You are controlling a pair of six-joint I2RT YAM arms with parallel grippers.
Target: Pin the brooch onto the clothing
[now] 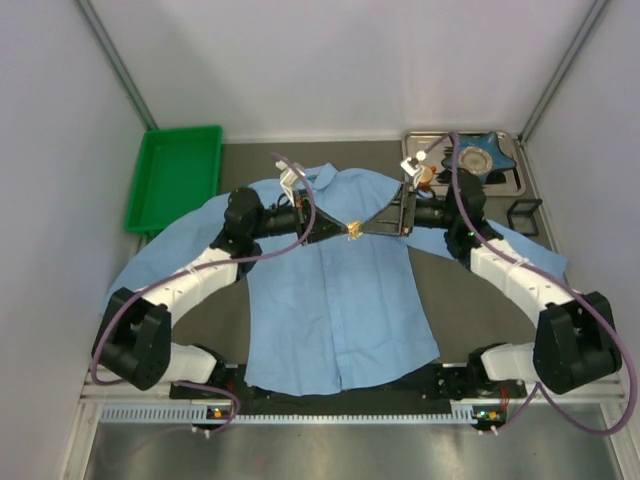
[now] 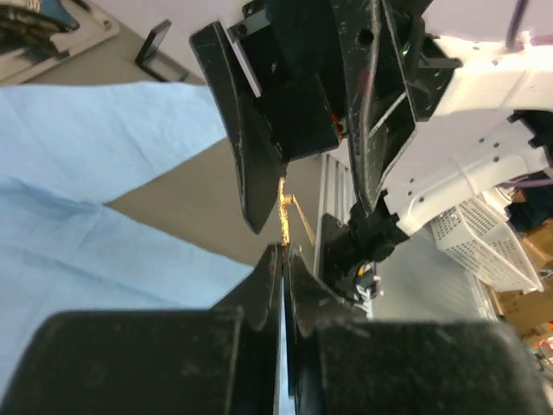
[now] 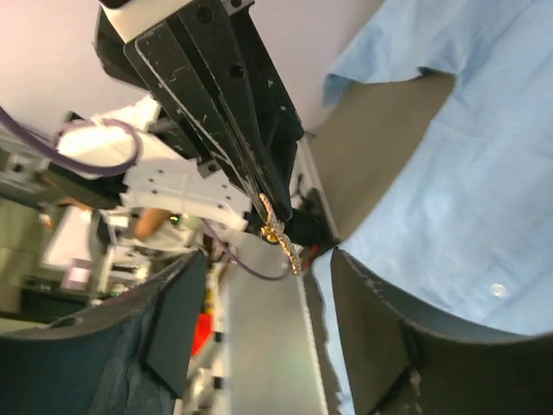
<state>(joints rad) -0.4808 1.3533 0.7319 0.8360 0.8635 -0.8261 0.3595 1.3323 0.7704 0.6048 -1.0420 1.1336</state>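
Gripping the brooch (image 3: 278, 232) between tightly closed jaws, the left gripper (image 2: 283, 252) holds it over the upper chest of the clothing (image 1: 340, 300), just below the collar, where the two arms meet tip to tip; from above the brooch is only a tiny gold glint with a pale fleck; the wrist views show it edge-on as a thin, knobbly gold strip sticking out past the pinching fingertips; it is held well clear of the fabric. The right gripper (image 3: 268, 259) faces it with jaws spread wide, one finger on each side of the ornament, holding nothing. The clothing is light blue, thin and faintly creased; it lies front up on the dark table (image 1: 215, 320), buttoned, sleeves spread out to both sides.
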